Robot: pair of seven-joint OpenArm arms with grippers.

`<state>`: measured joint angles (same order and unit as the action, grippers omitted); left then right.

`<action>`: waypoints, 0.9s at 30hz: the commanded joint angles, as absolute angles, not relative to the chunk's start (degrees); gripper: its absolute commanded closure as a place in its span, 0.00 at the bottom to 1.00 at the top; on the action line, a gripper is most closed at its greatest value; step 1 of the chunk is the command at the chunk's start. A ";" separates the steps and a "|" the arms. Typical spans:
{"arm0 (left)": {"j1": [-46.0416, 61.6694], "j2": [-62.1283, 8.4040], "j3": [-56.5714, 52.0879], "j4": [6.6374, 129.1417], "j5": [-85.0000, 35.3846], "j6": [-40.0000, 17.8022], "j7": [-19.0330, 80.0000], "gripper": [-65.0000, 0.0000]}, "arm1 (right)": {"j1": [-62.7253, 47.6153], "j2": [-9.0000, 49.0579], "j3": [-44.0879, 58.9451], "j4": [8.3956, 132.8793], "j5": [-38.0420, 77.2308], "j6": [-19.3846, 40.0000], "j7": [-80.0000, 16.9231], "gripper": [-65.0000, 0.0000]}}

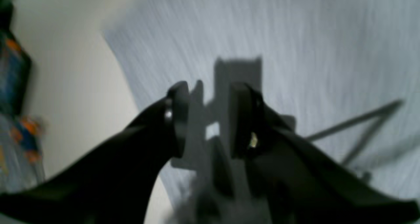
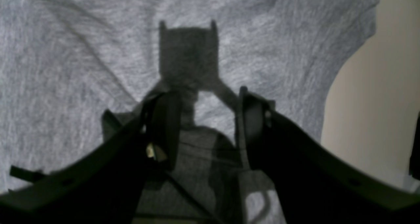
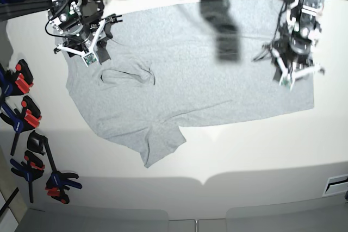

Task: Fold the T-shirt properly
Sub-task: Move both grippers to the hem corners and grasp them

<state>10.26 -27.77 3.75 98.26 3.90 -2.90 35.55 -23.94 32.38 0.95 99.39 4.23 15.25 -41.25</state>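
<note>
- Left end effector (image 1: pixel 208 119): the wrist view is blurry, but you can see daylight between the two dark fingers, so it's parted with nothing pinched in it. It's hovering above grey fabric and throwing a sharp shadow straight onto it.
- Right end effector (image 2: pixel 205 125): fingers spread wide apart, nothing between them either. Same deal, hanging over the cloth with its shadow right underneath.
- In the base view the left end effector (image 3: pixel 293 69) sits over the right side of the shirt, close to the right edge, and the right end effector (image 3: pixel 87 44) is at the far left corner, around the sleeve/shoulder area.
- The T-shirt (image 3: pixel 190 80) is spread out mostly flat on the white table (image 3: pixel 261 156), plain grey side up, no lettering showing. Neck opening is toward the left, one sleeve sticks out at the near edge pointing toward the camera, a few soft wrinkles across the middle.
- Table edge shows up beside the cloth in both wrist views.
- Along the left edge of the table there's a bunch of spring clamps (image 3: pixel 24 115) with orange and blue grips, well apart from the shirt.
</note>
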 commanded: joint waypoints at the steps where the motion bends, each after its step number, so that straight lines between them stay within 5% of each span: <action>1: 8.97 -28.64 3.36 99.20 4.51 -2.13 34.79 0.70 | -23.90 33.17 1.15 99.55 3.20 14.94 -43.97 0.55; 8: 1.61 -29.98 3.31 99.20 3.44 -2.11 35.90 0.60 | -22.87 33.17 1.17 100.92 3.18 15.03 -44.86 0.55; 15: -6.35 -34.85 1.43 96.14 -11.38 -2.37 35.38 0.60 | -22.87 33.17 1.17 107.92 3.22 14.98 -44.34 0.55; 27: -24.45 -35.20 0.40 53.06 -24.58 -11.46 23.81 0.61 | -22.90 33.15 1.17 118.45 3.27 14.98 -44.64 0.55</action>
